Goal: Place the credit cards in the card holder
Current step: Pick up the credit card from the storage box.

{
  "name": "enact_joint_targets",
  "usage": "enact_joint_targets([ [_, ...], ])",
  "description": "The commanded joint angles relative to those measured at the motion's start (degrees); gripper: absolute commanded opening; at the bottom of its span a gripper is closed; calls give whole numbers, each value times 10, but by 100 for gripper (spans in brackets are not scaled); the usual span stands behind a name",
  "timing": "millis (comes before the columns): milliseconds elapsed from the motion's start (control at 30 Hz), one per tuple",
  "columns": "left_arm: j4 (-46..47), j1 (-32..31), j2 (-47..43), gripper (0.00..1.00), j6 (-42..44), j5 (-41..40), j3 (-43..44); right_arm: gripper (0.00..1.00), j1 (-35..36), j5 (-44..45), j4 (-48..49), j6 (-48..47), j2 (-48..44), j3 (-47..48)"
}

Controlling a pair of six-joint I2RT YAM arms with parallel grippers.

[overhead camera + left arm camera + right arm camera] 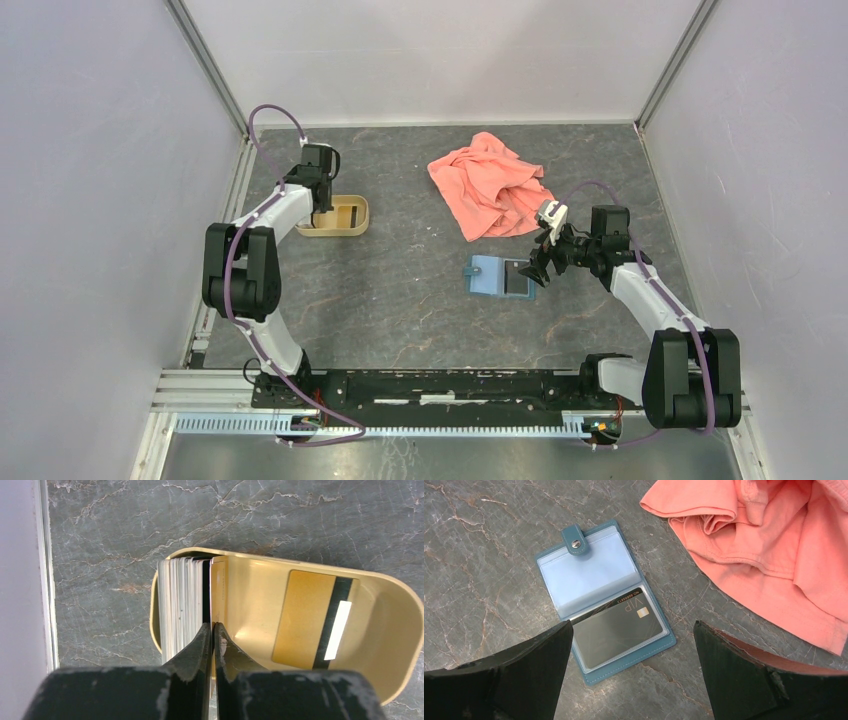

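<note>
Left wrist view: the left pincer (213,626) was pinched narrow on an upright tan card (218,587). Just left of it, the credit cards (181,605) stood stacked in the tray (395,630). The right pincer (633,626) gaped wide above the open card holder (589,575) on the counter (484,555), with the pink cloth (774,555) beyond, to its right.

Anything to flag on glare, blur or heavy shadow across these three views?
Left wrist: glare on the tray's inner wall, and the white strip on the flat card looks blown out. Right wrist: sharp, the dark card's print in the card holder is readable, the hand's fingers are near-black. Top: even light, soft shadows.
</note>
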Motion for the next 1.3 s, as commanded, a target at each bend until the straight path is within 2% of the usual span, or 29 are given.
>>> enact_joint_targets([
  [0,-3,0,-24,7,24,-1,20,98,0,-13,1,-8,2,25],
  [300,-6,0,-28,3,24,13,21,98,0,-13,0,-8,0,25],
  [700,-6,2,-49,5,20,-8,16,98,0,-15,-1,-9,3,25],
  [1267,-1,28,-13,7,10,19,10,98,0,-22,-5,-10,-1,27],
])
